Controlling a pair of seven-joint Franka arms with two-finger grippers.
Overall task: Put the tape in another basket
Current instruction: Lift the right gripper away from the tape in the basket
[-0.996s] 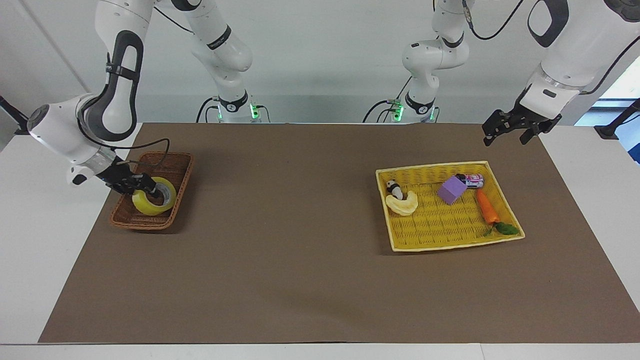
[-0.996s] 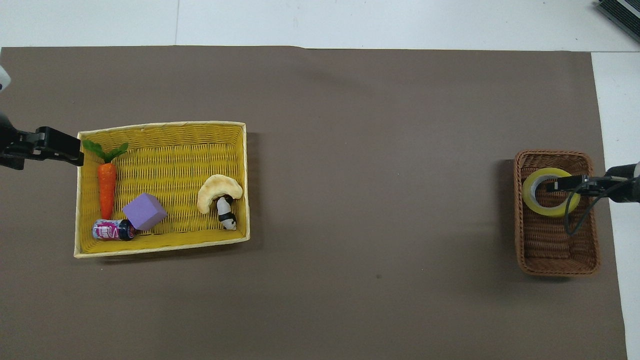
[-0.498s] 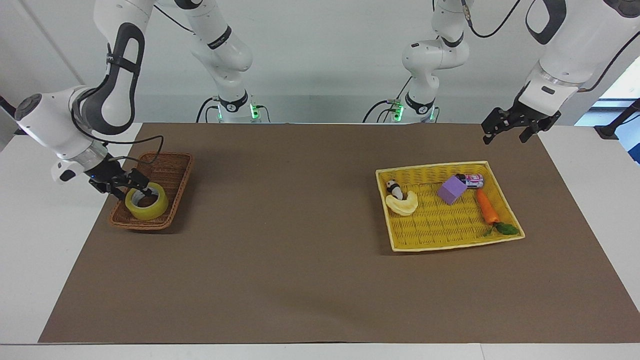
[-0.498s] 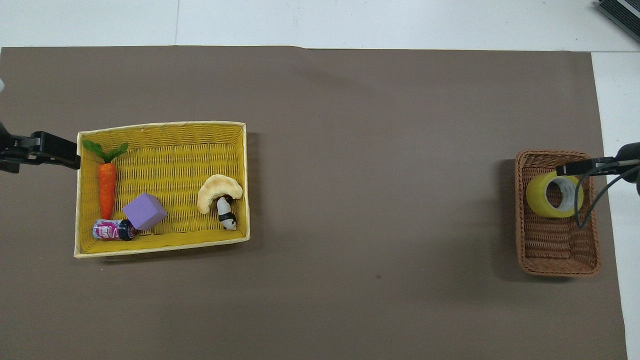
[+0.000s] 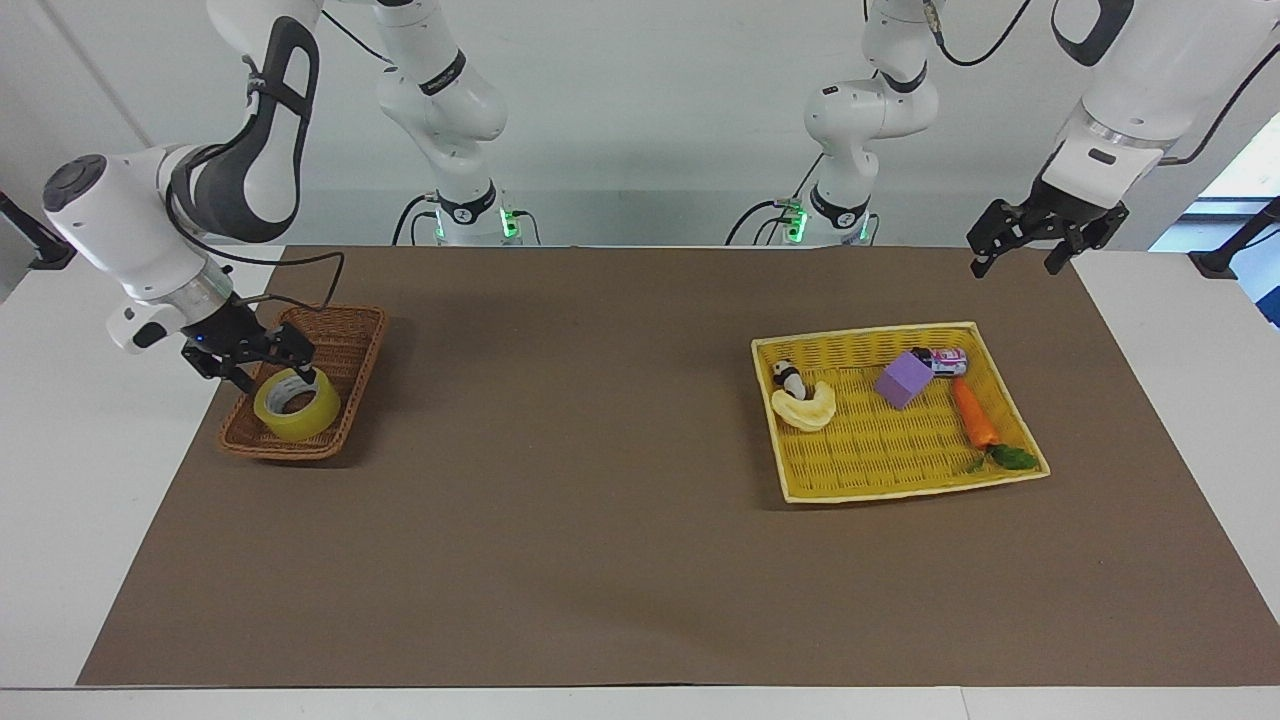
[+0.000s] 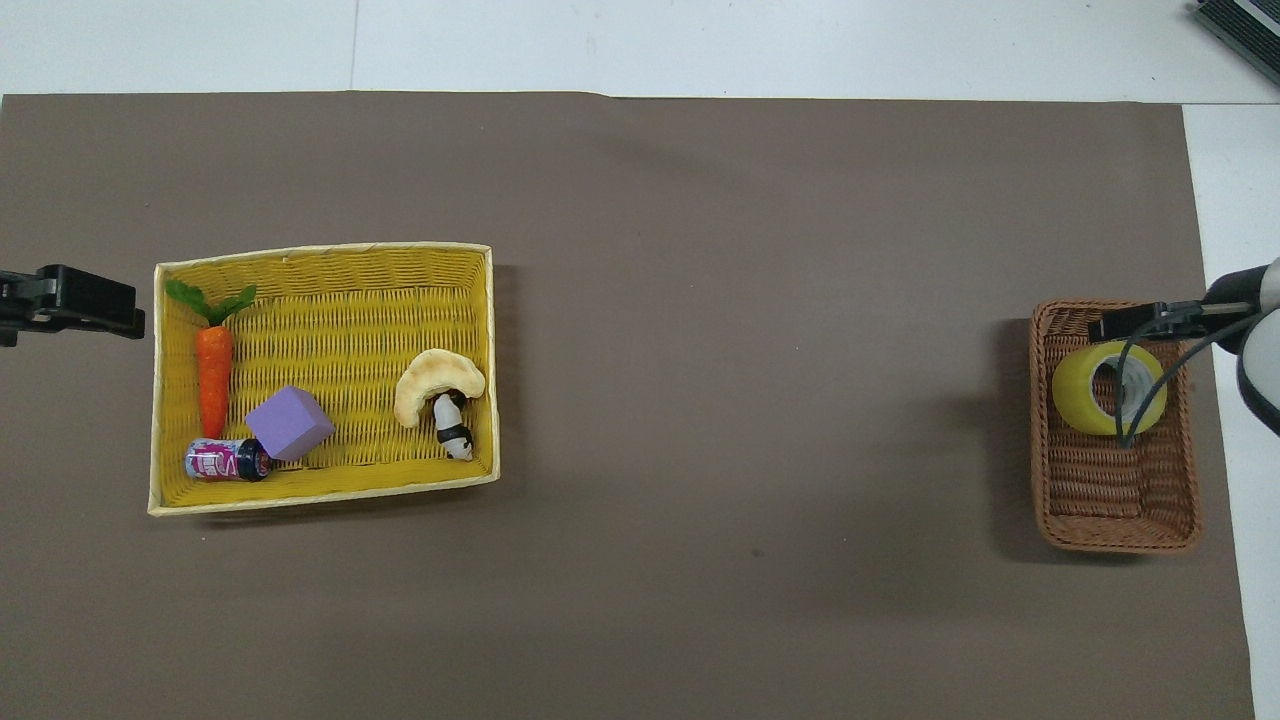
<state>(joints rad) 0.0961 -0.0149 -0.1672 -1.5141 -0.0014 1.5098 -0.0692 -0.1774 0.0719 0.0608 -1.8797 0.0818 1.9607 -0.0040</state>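
Note:
The tape (image 5: 296, 404) (image 6: 1108, 388), a yellow roll with a pale core, lies tilted in the dark brown wicker basket (image 5: 345, 330) (image 6: 1110, 500), in the end farther from the robots. My right gripper (image 5: 272, 372) (image 6: 1125, 324) hangs open just over the roll, holding nothing. My left gripper (image 5: 1012, 268) (image 6: 125, 308) waits open in the air over the mat beside the yellow basket (image 5: 860, 340) (image 6: 320, 250), at the left arm's end of the table.
The yellow basket holds a carrot (image 5: 972, 412), a purple block (image 5: 903, 379), a small can (image 5: 946, 360), a pale curved toy (image 5: 806, 408) and a panda figure (image 5: 789, 377). A brown mat (image 5: 600, 450) covers the table between the two baskets.
My right gripper has drawn its finger out of the tape's core and risen; the roll stays in the brown basket. My left gripper has lifted slightly and drawn back from the yellow basket.

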